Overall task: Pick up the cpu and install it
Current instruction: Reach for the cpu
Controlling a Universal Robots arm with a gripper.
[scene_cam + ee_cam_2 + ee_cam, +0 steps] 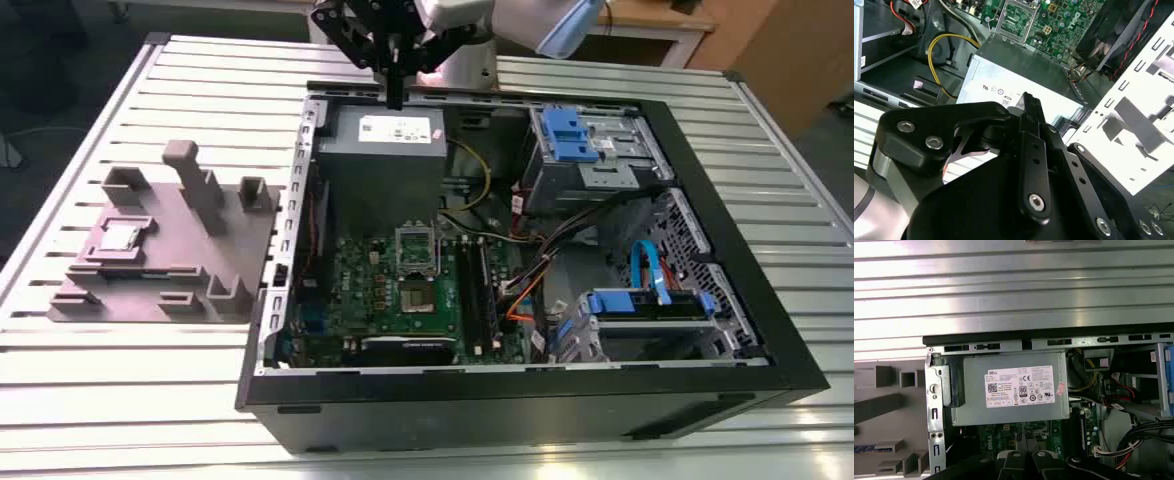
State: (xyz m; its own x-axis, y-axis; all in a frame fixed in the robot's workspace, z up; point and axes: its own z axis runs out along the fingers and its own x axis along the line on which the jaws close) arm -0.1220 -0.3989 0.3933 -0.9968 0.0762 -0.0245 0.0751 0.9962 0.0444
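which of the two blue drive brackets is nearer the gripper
The blue bracket level with the grey power supply, where the gripper hangs; the other blue bracket lies at the opposite end.

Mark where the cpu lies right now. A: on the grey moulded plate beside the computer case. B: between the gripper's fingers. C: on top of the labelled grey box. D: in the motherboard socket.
A: in the exterior view the cpu sits in a recess of the grey moulded plate, outside the computer case, with the gripper over the labelled grey box.
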